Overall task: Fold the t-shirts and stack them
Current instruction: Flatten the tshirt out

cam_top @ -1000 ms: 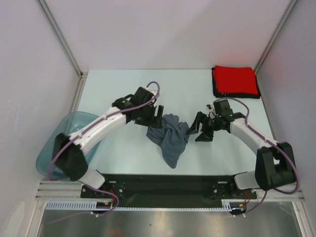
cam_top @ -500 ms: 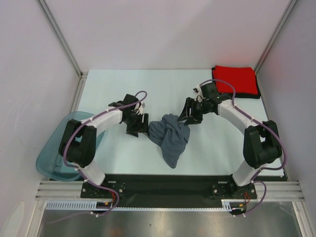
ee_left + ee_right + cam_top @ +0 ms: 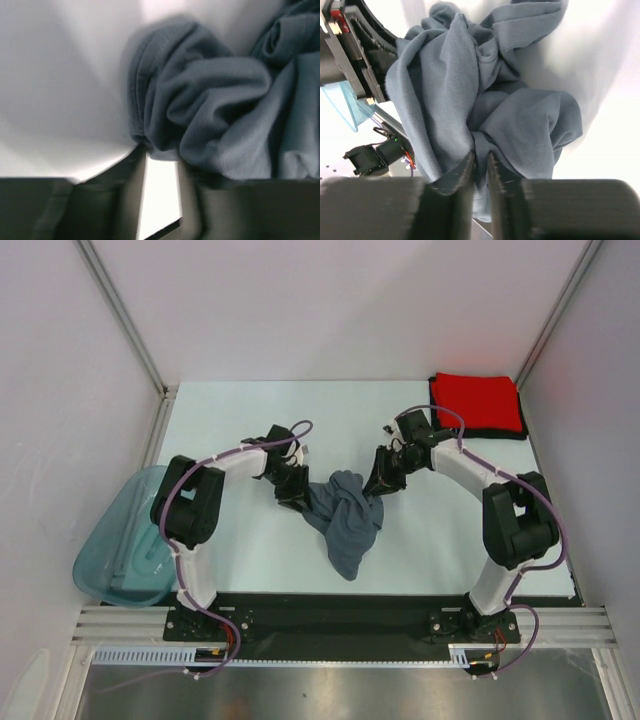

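Note:
A slate blue-grey t-shirt (image 3: 345, 515) lies crumpled in a heap at the table's middle. My left gripper (image 3: 297, 495) is at the heap's left edge. In the left wrist view its jaws (image 3: 159, 155) are narrowed around a fold of the shirt (image 3: 215, 100), with a slit of table showing behind. My right gripper (image 3: 378, 483) is at the heap's upper right edge. Its jaws (image 3: 481, 157) are shut on a pinch of the cloth (image 3: 450, 85). A folded red t-shirt (image 3: 477, 403) rests on a folded black t-shirt (image 3: 480, 435) at the back right corner.
A translucent teal tub (image 3: 115, 550) sits on the table's front left corner, and it also shows in the right wrist view (image 3: 345, 105). White walls with metal posts enclose the table on three sides. The arms' black base rail runs along the near edge.
Both grippers have come in against the blue-grey shirt from either side and narrowed their jaws on its edges. The left arm came down to the shirt's left edge.

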`<state>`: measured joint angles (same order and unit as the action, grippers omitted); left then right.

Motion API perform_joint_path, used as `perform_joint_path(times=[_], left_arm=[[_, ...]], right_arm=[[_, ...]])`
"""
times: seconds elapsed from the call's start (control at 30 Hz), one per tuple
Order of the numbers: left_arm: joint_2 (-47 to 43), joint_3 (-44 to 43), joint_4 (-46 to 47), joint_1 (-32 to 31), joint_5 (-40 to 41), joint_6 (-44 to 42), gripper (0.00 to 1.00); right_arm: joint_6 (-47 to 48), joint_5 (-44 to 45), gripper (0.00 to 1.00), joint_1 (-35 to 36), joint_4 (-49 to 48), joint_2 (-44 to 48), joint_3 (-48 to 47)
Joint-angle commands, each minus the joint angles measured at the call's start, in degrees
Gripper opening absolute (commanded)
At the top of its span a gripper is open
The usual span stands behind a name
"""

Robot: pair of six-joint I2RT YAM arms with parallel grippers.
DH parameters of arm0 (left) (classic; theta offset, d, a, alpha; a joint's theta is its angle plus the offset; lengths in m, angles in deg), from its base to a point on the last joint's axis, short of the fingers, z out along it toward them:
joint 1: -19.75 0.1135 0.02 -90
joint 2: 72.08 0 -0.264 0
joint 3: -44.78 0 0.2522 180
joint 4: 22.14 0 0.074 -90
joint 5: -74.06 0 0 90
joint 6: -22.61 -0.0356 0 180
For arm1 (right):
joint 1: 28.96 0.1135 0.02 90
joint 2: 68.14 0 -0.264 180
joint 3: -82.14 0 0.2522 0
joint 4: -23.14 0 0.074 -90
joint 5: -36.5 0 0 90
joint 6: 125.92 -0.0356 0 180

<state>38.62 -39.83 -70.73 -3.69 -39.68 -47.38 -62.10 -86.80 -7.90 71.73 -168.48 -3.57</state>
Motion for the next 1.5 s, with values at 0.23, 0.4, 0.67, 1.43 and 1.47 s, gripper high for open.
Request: perform_joint_path(times=[0.23,0.4,0.67,1.43,1.47], left_arm=[[6.56,-17.9,-9.97,2.17,17.49,-2.43,0.0],[-2.91,-32.3,-14.3,2.96,27.51,-2.61,0.0],[-17.07,-39.02,-14.05,3.49,42.01,-2.17,0.0],[-39.61,0.02,-9.32,7.27,31.68,3.99,0.89],[-35.76,-1.03,-8.16,7.27,25.05,2.94,0.87]], right_arm=[[5.77,13.42,0.0,-5.4,10.24,-2.93,-13.55],[7.54,19.06,0.0,-10.59,17.89,-6.36,-32.44],[9.03,21.17,0.0,-14.64,27.75,-3.66,-56.29],[8.93,15.63,0.45,-21.95,19.76,26.69,11.84],[9.73,15.72,0.48,-21.24,19.06,25.81,10.35]])
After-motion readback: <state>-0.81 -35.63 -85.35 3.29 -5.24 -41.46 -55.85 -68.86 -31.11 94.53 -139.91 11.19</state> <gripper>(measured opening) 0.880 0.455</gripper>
